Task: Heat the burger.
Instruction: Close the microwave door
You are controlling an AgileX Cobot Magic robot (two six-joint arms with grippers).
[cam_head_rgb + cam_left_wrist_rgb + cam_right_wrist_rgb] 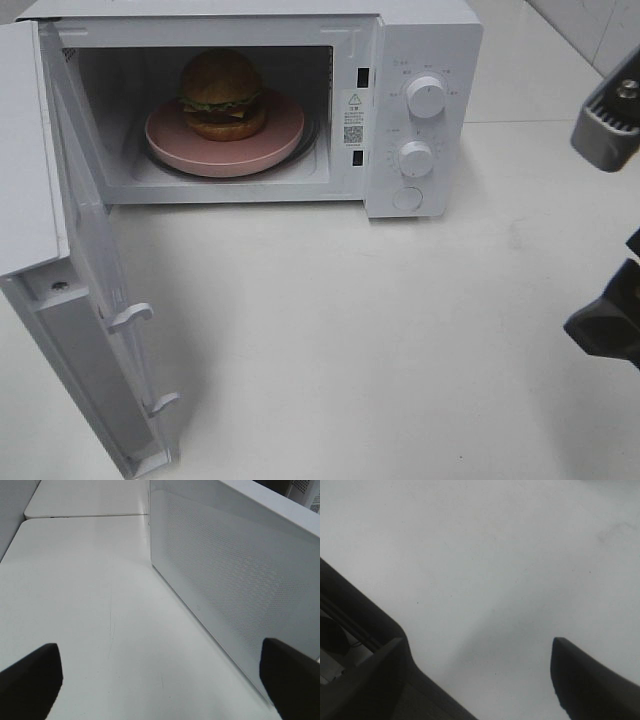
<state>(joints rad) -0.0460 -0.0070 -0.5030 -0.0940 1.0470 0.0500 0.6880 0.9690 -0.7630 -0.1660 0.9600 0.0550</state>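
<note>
A: Done loading the burger (pixel 222 92)?

B: Yes. Resting on the pink plate (pixel 285 135) inside the microwave (pixel 425 60), upper middle of the frame.

A: Left to do?

B: Probably shutting the door (pixel 85 300), hanging wide open at lower left, then turning the knobs (pixel 426 97).

A: And holding anything?

B: No. Note the left gripper (pixel 160 680), spread wide beside the door's mesh face, and the right gripper (pixel 480 675), spread above bare bench (pixel 380 330).
</note>
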